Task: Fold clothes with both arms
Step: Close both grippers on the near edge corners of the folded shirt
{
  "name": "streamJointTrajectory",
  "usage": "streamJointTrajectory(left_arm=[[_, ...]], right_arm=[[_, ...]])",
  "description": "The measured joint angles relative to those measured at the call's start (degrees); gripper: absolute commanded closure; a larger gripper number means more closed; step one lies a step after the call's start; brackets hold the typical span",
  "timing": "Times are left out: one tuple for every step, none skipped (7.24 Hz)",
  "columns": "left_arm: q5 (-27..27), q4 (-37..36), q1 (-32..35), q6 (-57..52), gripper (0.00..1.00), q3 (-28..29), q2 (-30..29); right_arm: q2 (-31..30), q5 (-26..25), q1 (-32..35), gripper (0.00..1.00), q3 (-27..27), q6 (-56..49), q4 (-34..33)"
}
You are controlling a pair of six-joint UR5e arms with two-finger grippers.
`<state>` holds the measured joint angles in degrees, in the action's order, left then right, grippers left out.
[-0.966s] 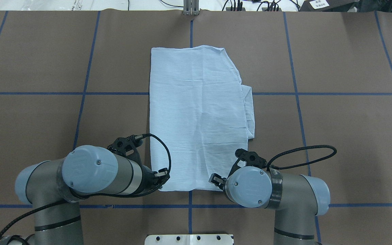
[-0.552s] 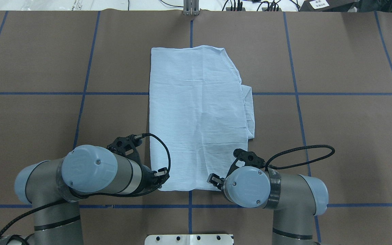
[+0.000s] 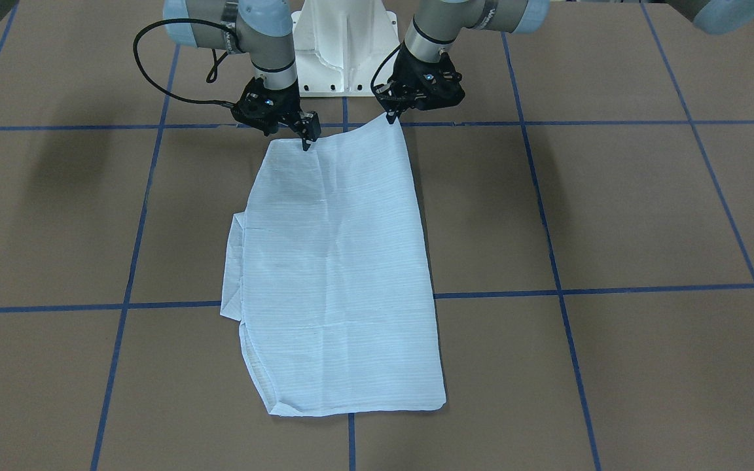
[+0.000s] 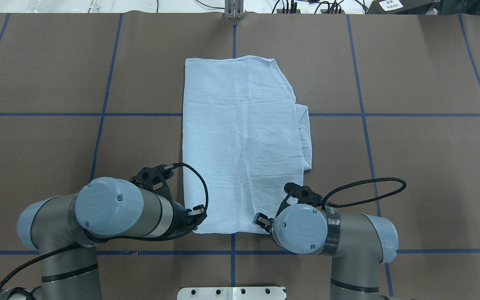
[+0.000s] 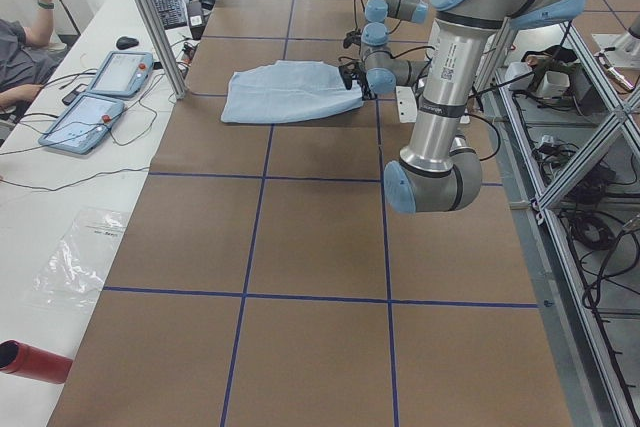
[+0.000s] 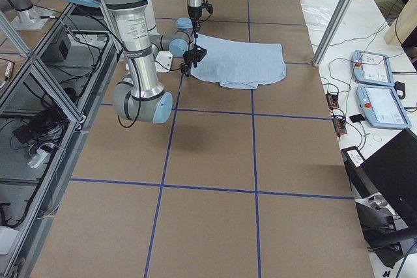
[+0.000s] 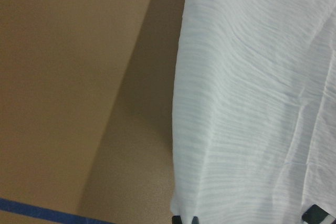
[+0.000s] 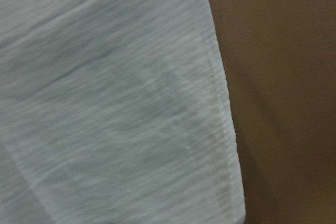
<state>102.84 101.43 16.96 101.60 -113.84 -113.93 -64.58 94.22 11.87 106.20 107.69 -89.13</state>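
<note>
The left gripper (image 3: 390,119) has its fingers drawn together on the near left corner of the shirt (image 3: 331,275) and holds that corner a little off the table (image 3: 612,216). The right gripper (image 3: 305,140) is open at the same near edge, in from the right corner, and sits lower. The edge slopes up between them toward the left gripper.

The shirt is light blue, thin and finely striped, folded into a long rectangle with faint creases across it. A narrower folded layer (image 4: 304,137) sticks out along its right side. The far end has one cut-away corner.

In the overhead view the wrists cover most of both grippers. Only the left gripper's tips (image 4: 197,213) and the right gripper's tips (image 4: 261,219) show at the shirt's near edge. The left wrist view shows cloth hanging above its shadow, with dark bits at the bottom edge cut off too much to read. The right wrist view is blurred cloth and a stitched hem. In the side views the grippers are too small to judge.

From the grippers the shirt runs straight away from the robot along the table's middle tape line. Beyond the raised near edge it lies flat.
</note>
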Motion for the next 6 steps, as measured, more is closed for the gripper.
streamJointTrajectory(left_arm=[[0.0, 0.0, 0.0, 0.0, 1.0, 0.0, 0.0], [0.0, 0.0, 0.0, 0.1, 1.0, 0.0, 0.0], [0.0, 0.0, 0.0, 0.1, 1.0, 0.0, 0.0], [0.0, 0.0, 0.0, 0.0, 1.0, 0.1, 0.0], [0.0, 0.0, 0.0, -0.3, 1.0, 0.2, 0.0], [-0.1, 0.0, 0.1, -0.5, 1.0, 0.3, 0.0]], right_arm=[[0.0, 0.0, 0.0, 0.67, -0.1, 0.1, 0.0], [0.0, 0.0, 0.0, 0.88, 0.0, 0.2, 0.0], [0.0, 0.0, 0.1, 1.0, 0.1, 0.1, 0.0], [0.1, 0.0, 0.2, 1.0, 0.4, 0.1, 0.0], [0.1, 0.2, 0.4, 1.0, 0.7, 0.0, -0.1], [0.1, 0.4, 0.6, 1.0, 1.3, 0.0, -0.3]])
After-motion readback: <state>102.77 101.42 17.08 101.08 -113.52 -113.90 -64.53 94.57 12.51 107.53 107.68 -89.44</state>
